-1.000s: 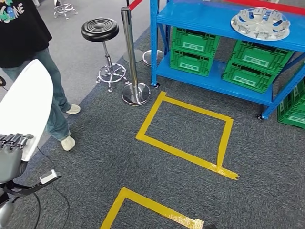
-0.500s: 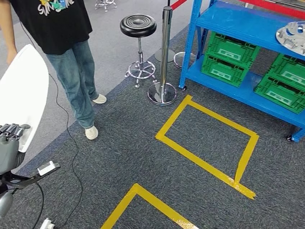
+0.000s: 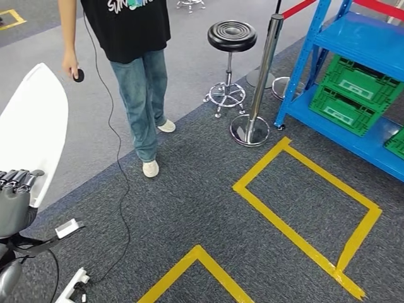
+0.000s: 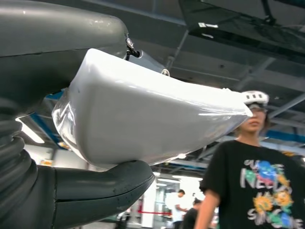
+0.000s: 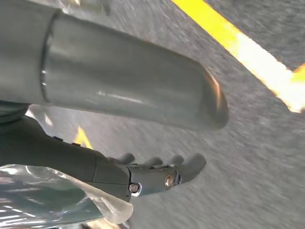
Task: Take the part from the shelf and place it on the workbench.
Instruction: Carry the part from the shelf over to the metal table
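Far left, near: left hand (image 3: 16,197) grips a white curved part (image 3: 33,129), fingers (image 3: 19,179) wrapped over its near edge, part standing upright and tilted, its top reaching toward the grey floor beyond. Left wrist view: thumb (image 4: 104,183) under the part (image 4: 144,114), fingers over it, firm hold. Below the hand a dark bracket with a small white tag (image 3: 67,228), and a white plug block (image 3: 71,287) on the carpet with a black cable (image 3: 117,183) running up to a person (image 3: 136,69). Person stands just right of the part, black printed shirt, jeans, pale shoes, a small black puck in one hand (image 3: 71,65); feet right at the edge where light grey floor meets dark carpet (image 3: 190,189). Open carpet between person and tape marks. Near centre: corner of a yellow tape outline (image 3: 197,254), cut off by the frame's near edge. Right of it a full yellow tape rectangle (image 3: 305,202), open carpet inside. Far centre: black round stool (image 3: 231,36) on a chrome base, then a chrome barrier post (image 3: 259,79) with a red belt (image 3: 298,8), base just beside the rectangle's far corner. Far right: blue shelf (image 3: 333,44) with green crates (image 3: 355,91) on its low level, shelf foot close to the tape. Right hand (image 5: 158,174) in right wrist view hangs over the carpet, fingers loosely curled and apart, holding nothing; picture blurred.
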`<state>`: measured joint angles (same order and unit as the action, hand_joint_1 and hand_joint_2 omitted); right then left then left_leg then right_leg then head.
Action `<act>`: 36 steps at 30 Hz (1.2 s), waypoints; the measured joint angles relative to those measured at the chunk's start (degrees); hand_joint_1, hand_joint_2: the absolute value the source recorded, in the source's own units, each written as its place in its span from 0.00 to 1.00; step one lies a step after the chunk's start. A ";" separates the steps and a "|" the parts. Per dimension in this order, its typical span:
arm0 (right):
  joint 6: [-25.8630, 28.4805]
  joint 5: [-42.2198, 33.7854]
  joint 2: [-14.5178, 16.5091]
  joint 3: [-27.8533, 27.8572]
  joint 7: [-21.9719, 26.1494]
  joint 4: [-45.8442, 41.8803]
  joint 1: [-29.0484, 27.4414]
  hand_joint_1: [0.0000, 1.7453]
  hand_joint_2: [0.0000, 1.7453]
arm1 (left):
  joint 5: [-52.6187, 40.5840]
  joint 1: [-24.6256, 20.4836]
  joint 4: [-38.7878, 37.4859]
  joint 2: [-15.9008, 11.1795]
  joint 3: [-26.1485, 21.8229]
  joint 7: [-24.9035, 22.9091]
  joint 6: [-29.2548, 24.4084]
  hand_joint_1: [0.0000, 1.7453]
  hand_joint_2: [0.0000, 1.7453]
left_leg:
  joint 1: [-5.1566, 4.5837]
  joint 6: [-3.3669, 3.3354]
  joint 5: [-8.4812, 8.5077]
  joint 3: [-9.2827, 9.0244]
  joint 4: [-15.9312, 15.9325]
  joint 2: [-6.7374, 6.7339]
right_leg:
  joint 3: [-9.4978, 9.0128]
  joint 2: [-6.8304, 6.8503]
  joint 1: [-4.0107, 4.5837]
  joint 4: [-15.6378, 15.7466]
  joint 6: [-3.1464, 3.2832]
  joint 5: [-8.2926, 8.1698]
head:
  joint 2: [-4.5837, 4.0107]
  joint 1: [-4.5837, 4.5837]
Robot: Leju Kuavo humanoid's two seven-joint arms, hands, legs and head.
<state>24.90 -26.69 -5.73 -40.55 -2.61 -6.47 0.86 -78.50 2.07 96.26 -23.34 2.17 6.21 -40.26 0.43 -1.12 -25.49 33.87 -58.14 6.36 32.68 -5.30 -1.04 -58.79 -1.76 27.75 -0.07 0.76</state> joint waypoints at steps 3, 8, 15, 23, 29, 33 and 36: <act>-0.10 -1.02 -0.38 0.99 1.37 0.31 0.05 0.00 0.00 | 0.24 1.28 0.49 -0.03 -0.96 -0.03 -0.01 1.00 1.00 | 0.30 1.11 0.20 0.59 -0.06 1.69 | -0.79 0.68 -0.02 1.08 0.37 0.11 | 0.01 0.00; -0.09 -1.27 -0.76 1.83 2.12 0.71 -0.27 0.00 0.00 | 0.38 2.10 0.91 -0.12 -2.13 -0.03 0.00 1.00 1.00 | 0.14 2.34 -6.15 6.52 -12.86 -5.61 | -1.77 5.09 0.19 1.60 1.82 0.40 | 0.00 0.51; -0.02 -0.73 -0.90 2.40 2.91 1.06 0.05 0.00 0.00 | 0.83 2.86 1.24 -0.11 -2.99 0.25 0.00 1.00 1.00 | -0.65 1.08 -0.10 0.73 -1.87 -9.88 | -3.08 10.19 0.85 1.56 1.25 1.61 | 0.00 0.47; -0.27 0.39 -0.48 1.76 3.20 2.47 0.70 0.00 0.00 | 0.16 3.41 1.63 0.43 -3.64 0.47 -0.02 1.00 1.00 | -0.60 -1.32 0.33 -0.17 0.73 -6.47 | 1.26 6.36 0.69 -8.61 -0.58 7.99 | 0.00 -0.16; -1.36 1.26 0.84 -0.28 2.53 3.55 0.79 0.00 0.00 | 1.21 3.50 1.65 0.73 -3.48 -0.52 -0.02 1.00 1.00 | -0.57 -1.03 0.04 -0.41 0.32 -2.67 | 1.47 4.80 0.39 -4.99 -0.62 2.47 | 0.00 -0.45; -2.22 1.58 2.45 -1.68 1.23 3.59 1.36 0.00 0.00 | 2.19 3.09 1.65 0.72 -3.04 -0.89 0.02 1.00 1.00 | -0.71 -1.16 -0.27 0.20 -0.66 -1.76 | -1.21 3.79 0.32 1.14 -0.35 0.86 | 0.01 -0.52; -1.98 1.87 3.21 -2.68 0.64 3.53 1.29 0.00 0.00 | 2.23 2.50 1.63 0.72 -2.37 -1.56 0.02 1.00 1.00 | -0.63 -1.74 -0.11 0.12 -0.59 -1.83 | -1.42 3.67 0.55 1.02 -0.15 0.77 | 0.00 -0.52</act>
<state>22.92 -24.82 -2.51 -43.23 -1.97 -2.94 2.14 -76.28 4.57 97.90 -22.62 -0.20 4.65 -40.24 -0.20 -2.86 -25.59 33.99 -58.73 4.52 31.26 -1.63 -0.49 -57.76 -1.91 28.52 -0.07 0.24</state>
